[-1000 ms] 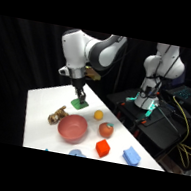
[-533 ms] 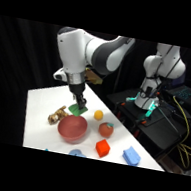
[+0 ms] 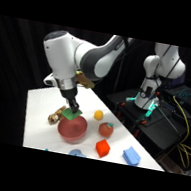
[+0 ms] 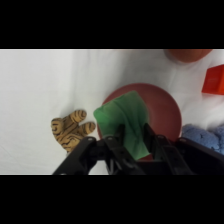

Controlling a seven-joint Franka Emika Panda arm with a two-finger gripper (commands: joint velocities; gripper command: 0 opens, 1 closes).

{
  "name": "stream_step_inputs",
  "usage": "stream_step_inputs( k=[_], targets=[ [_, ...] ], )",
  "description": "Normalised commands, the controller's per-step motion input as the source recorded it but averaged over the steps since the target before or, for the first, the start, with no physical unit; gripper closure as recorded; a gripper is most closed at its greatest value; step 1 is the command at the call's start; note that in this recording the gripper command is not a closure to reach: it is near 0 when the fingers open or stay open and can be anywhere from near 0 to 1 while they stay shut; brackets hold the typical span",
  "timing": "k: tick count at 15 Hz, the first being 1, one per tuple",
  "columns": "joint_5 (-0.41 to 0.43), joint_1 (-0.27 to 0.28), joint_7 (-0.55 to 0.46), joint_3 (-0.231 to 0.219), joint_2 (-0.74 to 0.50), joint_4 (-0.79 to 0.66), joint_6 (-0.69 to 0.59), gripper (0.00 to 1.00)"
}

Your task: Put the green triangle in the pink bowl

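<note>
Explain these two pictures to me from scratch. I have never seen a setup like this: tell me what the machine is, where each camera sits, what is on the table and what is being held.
The machine is a white robot arm that reaches over a white table. At its tip is a gripper, a two-fingered clamp. The side view comes from a fixed camera beside the table. The wrist view comes from a camera on the arm itself, looking down past the gripper's black fingers. The gripper is shut on the green triangle, a small soft piece, and holds it just above the pink bowl. On the table also lie a striped toy tiger, a small orange ball, a round red fruit, a red block and a blue block. A second arm stands behind the table and plays no part.
</note>
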Motion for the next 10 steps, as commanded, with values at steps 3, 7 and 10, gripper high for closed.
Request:
stream_step_inputs(
  k=[3,7,10],
  targets=[
    [-0.07,0.011,-0.12,0.019,0.21,0.41,-0.25,0.93],
    [-0.059,0.008,-0.09,0.013,0.11,0.31,-0.23,0.0],
    [-0.053,-0.008,-0.09,0.006,0.03,0.21,-0.2,0.0]
  ],
)
